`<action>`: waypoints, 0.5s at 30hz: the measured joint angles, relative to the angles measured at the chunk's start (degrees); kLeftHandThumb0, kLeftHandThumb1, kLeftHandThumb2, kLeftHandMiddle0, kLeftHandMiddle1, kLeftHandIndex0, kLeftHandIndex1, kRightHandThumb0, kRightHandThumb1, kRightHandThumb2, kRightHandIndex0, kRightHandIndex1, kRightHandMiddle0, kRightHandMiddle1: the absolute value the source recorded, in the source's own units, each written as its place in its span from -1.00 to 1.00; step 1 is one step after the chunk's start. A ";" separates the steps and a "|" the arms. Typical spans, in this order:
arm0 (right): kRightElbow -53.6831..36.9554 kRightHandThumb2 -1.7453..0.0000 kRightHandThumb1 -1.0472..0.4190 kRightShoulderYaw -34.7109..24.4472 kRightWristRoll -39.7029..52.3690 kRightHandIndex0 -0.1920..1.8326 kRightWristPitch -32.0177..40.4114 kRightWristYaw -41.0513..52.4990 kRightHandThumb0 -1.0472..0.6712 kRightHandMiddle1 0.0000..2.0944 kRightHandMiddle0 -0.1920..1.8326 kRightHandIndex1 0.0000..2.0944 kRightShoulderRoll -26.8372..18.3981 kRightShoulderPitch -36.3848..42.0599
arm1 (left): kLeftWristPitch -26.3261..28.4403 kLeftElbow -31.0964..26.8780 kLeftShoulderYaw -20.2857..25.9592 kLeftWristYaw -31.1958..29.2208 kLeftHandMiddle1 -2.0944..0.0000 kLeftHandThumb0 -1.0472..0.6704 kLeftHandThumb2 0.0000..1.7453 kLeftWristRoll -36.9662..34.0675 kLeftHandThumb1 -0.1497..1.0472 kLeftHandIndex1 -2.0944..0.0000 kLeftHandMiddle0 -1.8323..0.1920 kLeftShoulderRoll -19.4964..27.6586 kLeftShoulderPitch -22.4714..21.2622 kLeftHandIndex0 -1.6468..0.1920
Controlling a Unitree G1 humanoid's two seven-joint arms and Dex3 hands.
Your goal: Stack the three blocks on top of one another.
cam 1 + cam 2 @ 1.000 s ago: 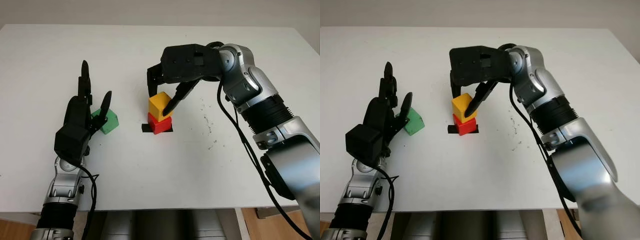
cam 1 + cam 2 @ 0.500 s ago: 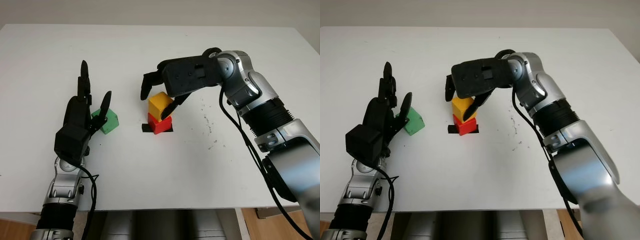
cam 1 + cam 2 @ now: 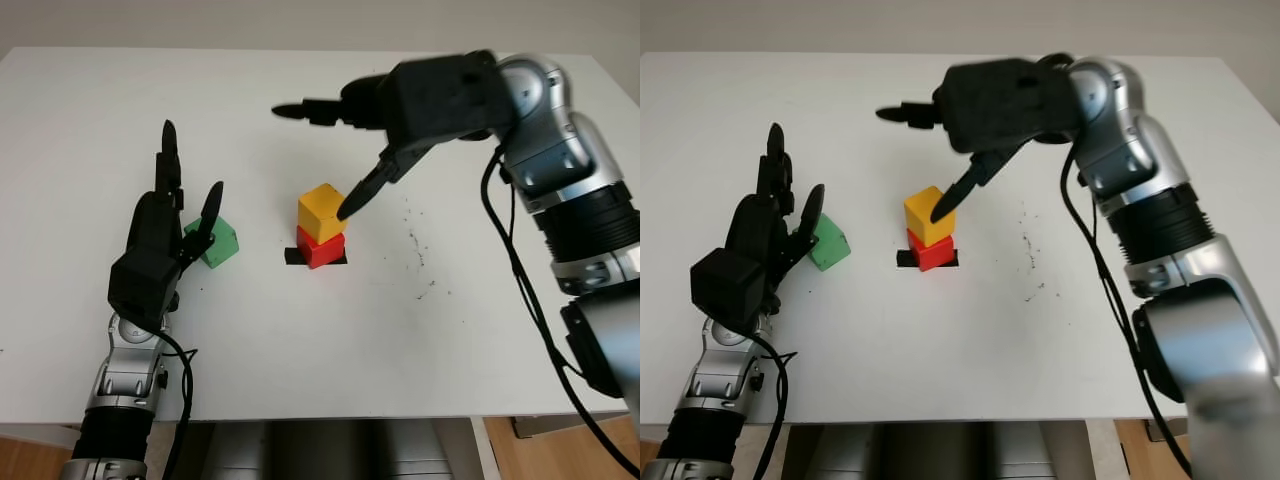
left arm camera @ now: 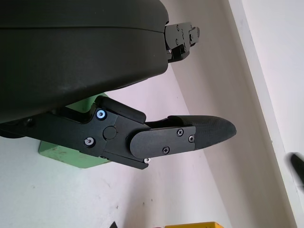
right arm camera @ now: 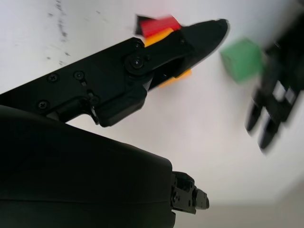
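Head camera, left and right eyes: On a white table (image 3: 300, 330), a yellow block (image 3: 321, 211) sits stacked on a red block (image 3: 322, 248), which rests on a small black mark (image 3: 292, 257) near the table's centre. The right hand (image 3: 400, 120) hangs above the stack, released and holding nothing, one fingertip (image 3: 345, 213) pointing down just beside the yellow block's right edge; whether it touches cannot be told. A green block (image 3: 220, 242) lies on the table to the left of the stack, apart from it. The left hand (image 3: 165, 235) stands upright just beside the green block, open and empty, with one finger in front of the block's near side. Small dark specks (image 3: 415, 250) mark the table to the right of the stack.

Left wrist camera: The left hand's black shell (image 4: 80, 42) and a finger (image 4: 185, 135) reach across the white table. The green block (image 4: 71, 156) sits partly behind the finger's base, not grasped. The yellow block's top edge (image 4: 194, 225) shows at the picture's border.

Right wrist camera: A finger (image 5: 156, 66) of the open right hand crosses in front of the yellow block (image 5: 173, 78) and red block (image 5: 159, 26). Beyond them are the green block (image 5: 243, 59) and the left hand's blurred fingers (image 5: 273, 109).
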 measured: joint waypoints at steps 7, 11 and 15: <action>-4.49 0.29 -1.00 -9.96 4.69 -1.00 0.87 -15.26 -0.71 -1.00 -1.00 -1.00 -0.07 13.83 | 0.63 -0.82 0.14 -0.67 0.95 -0.68 -0.46 -0.09 1.00 0.95 0.96 0.96 0.60 0.97; -4.96 0.33 -1.00 -13.08 8.14 -1.00 5.78 -19.33 -0.67 -1.00 -1.00 -1.00 0.69 18.30 | 2.44 -2.70 0.21 -1.28 0.95 -0.69 -0.52 -0.06 1.00 0.94 0.96 1.64 1.05 0.96; -4.95 0.24 -1.00 -13.94 10.03 -1.00 6.61 -21.35 -0.66 -1.00 -1.00 -1.00 0.96 22.17 | 4.61 -5.63 0.57 -1.88 0.95 -0.69 -0.59 1.21 1.00 0.94 0.96 3.66 2.01 0.96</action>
